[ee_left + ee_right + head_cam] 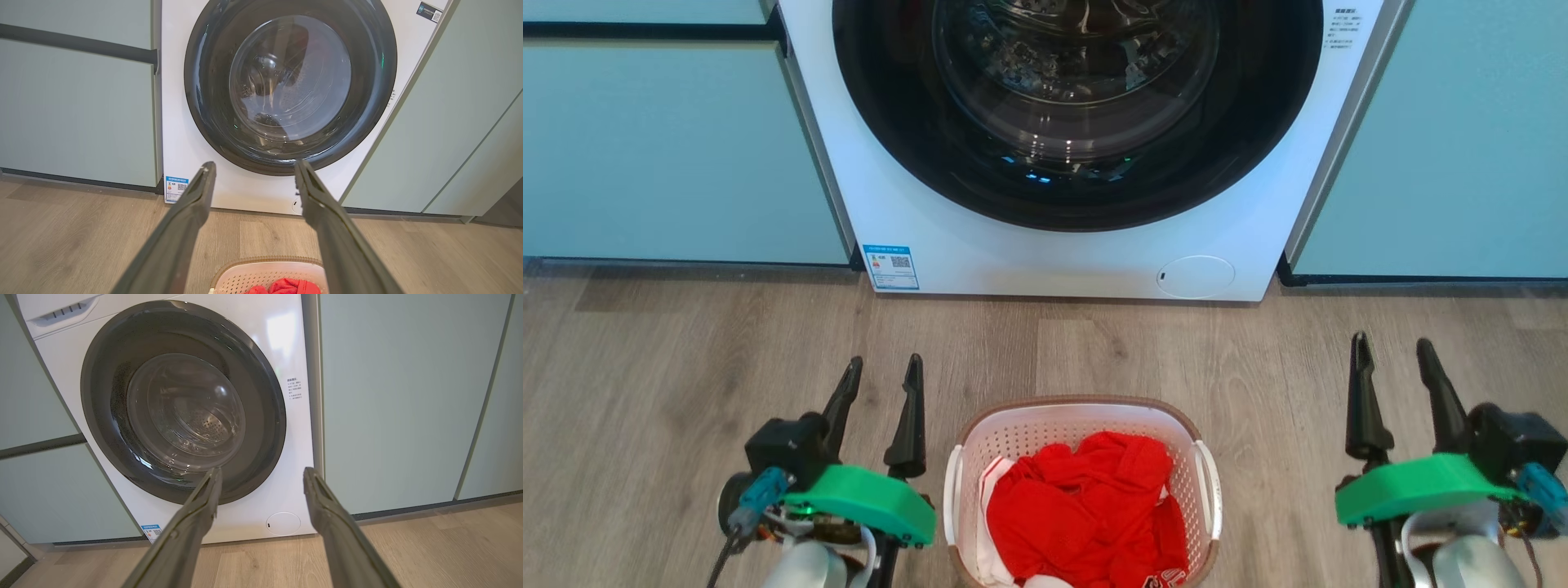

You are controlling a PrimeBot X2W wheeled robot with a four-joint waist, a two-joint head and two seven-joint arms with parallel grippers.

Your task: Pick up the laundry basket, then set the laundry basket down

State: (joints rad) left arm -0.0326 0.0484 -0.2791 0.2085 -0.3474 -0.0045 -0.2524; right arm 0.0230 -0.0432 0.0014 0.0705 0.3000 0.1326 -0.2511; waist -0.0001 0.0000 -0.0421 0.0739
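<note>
While the laundry basket (1045,431) sits on the wooden floor (645,367) in front of the washer (915,220), the head view shows it low between the two arms. The left gripper (885,361) is just beside its left side and the right gripper (1390,341) is farther off to the right, both with fingers spread and holding nothing. Red clothing (1086,506) lies loosely inside, so I judge the load light and soft. The perforated plastic wall looks stiff enough to lift but likely to flex if squeezed. The white side handles (1207,482) seem the surest hold, one for each gripper, to keep it level. From the left wrist view, the left gripper (256,163) stands parted before the washer (179,143), and the brown rim of the laundry basket (265,260) peeks in at the bottom edge, between the fingers. From the right wrist view, the right gripper (262,470) is likewise released, pointing at the lower front of the washer (294,477) with floor (449,547) beneath.
</note>
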